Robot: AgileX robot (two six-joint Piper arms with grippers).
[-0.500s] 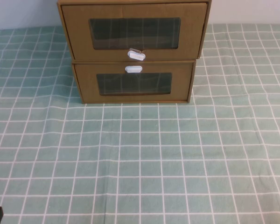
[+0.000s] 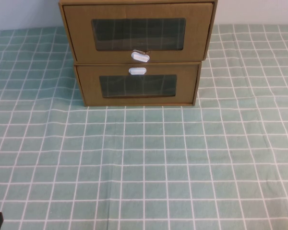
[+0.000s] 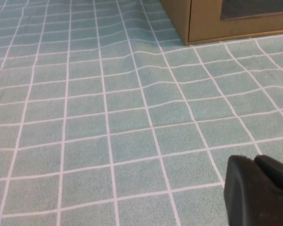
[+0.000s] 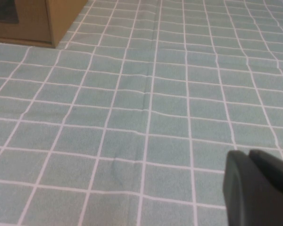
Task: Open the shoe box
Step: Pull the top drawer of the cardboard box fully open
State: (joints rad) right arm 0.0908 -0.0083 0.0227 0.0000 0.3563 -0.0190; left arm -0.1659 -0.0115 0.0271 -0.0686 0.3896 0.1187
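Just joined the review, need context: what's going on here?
Nothing is being handled. Two stacked shoe boxes sit at the far side of the checked cloth. Both look closed, and the white handles are untouched. The left gripper and right gripper are both shut, low over the cloth on the robot's side, well short of the boxes.

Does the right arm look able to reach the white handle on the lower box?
Probably yes: only bare cloth lies between the right gripper, low over it, and the lower handle. The left gripper sits at the near left.
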